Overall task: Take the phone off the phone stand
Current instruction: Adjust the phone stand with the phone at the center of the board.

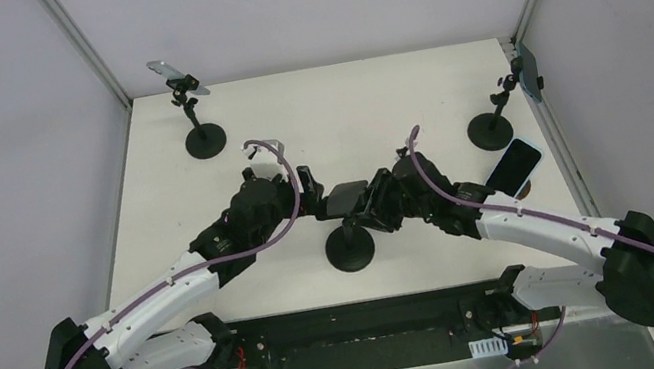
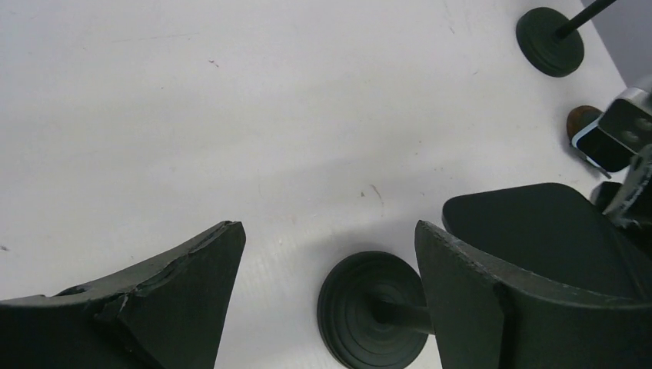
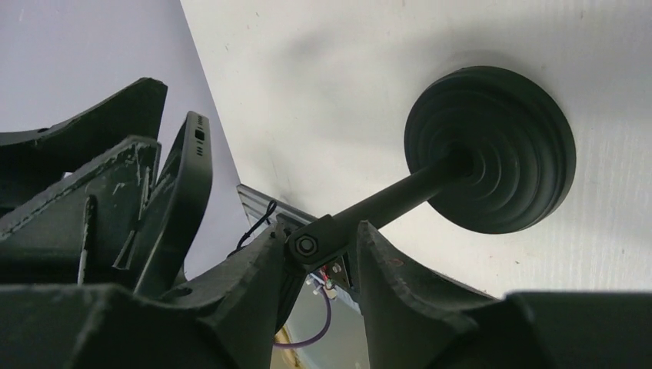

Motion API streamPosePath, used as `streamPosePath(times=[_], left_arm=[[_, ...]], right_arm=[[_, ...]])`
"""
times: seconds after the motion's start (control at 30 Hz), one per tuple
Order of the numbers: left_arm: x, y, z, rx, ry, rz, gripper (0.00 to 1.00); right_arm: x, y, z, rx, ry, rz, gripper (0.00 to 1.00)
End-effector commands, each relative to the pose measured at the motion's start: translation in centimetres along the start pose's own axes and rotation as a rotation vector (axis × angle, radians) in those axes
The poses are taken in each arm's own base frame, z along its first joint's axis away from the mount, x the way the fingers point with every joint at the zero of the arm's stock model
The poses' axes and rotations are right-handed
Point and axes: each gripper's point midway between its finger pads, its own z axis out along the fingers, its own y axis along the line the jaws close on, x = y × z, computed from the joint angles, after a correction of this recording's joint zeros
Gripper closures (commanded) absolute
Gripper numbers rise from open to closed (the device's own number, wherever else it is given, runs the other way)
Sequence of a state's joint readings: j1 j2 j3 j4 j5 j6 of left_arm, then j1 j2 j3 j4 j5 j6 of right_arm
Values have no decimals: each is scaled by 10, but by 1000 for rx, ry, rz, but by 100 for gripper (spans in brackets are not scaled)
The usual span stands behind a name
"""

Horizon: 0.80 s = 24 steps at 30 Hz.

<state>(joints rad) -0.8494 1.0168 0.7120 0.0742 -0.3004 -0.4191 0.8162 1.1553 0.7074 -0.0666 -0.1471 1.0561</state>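
Observation:
A black phone stand stands mid-table on a round base [image 1: 351,247]. It carries a dark phone [image 1: 343,200] at its top. My left gripper [image 1: 313,199] is at the phone's left side and my right gripper [image 1: 376,206] at its right. In the left wrist view the left gripper [image 2: 327,231] is open wide over the base [image 2: 369,311]. The phone [image 2: 538,227] lies just outside its right finger [image 2: 492,300]. In the right wrist view the right gripper [image 3: 317,238] is shut around the stand's joint block [image 3: 307,244]. The phone's edge [image 3: 188,181] shows at left there.
A second stand [image 1: 205,141] with a phone [image 1: 177,77] is at the back left. A third stand [image 1: 490,130] with a phone [image 1: 528,73] is at the right wall. Another phone [image 1: 513,167] rests tilted near the table's right edge [image 1: 563,163].

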Motion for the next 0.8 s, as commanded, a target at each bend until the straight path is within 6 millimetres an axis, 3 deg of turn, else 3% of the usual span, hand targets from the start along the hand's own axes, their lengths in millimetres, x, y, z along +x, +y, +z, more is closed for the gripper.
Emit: streamPosePath(times=[0.0,0.27,0.4,0.53,0.77], left_arm=[[-41,-38,1,138,-103,-90,15],[-43,-38,3,139,-107,-95,15],[-45,-18,-3,100,-136,-117,9],[-39,3,-13,73,-155,-136,4],[-19,22,-36,60,-154,-149,6]], right_arm=[[15,17,-7,-22,-33,-58,58],[-7,2,-12,53,-227,1,54],[-25,-14,-30,125,-333,-17,53],[-31,-19,-46,157,-361,-79,47],[-41,-22,-73,220,-400,-171,44]])
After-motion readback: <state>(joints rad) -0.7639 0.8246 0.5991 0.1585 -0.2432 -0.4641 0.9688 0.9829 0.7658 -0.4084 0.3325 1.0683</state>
